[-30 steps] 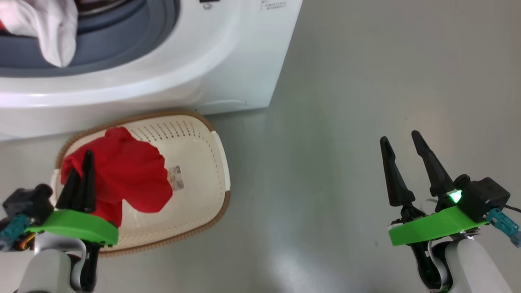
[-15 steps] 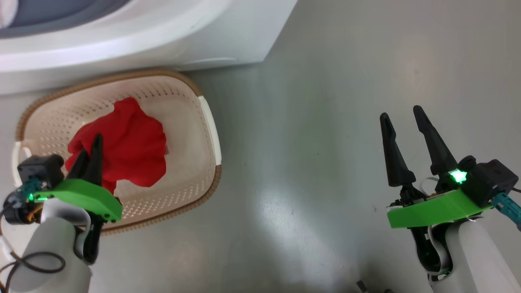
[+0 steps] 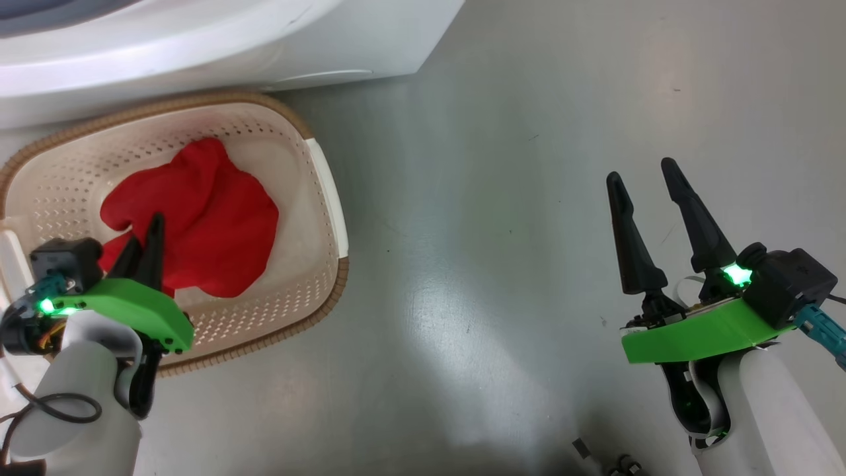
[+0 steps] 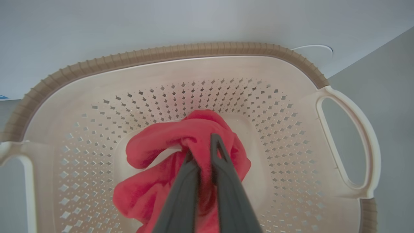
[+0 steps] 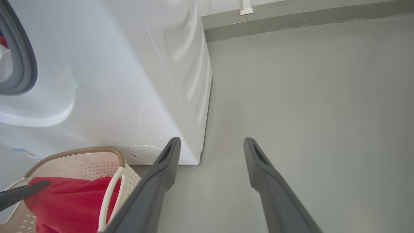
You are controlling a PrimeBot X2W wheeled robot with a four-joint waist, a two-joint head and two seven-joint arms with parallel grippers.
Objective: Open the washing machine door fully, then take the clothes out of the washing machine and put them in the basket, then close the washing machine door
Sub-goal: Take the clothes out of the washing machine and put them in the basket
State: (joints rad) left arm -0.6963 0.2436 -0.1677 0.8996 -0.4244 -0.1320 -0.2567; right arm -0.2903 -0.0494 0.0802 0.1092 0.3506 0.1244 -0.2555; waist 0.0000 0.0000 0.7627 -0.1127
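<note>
One red garment (image 3: 205, 211) inside one basket (image 3: 328, 198).

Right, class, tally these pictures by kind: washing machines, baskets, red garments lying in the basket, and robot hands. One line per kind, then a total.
washing machine: 1
basket: 1
red garment in the basket: 1
robot hands: 2, the left hand and the right hand
Total: 5
</note>
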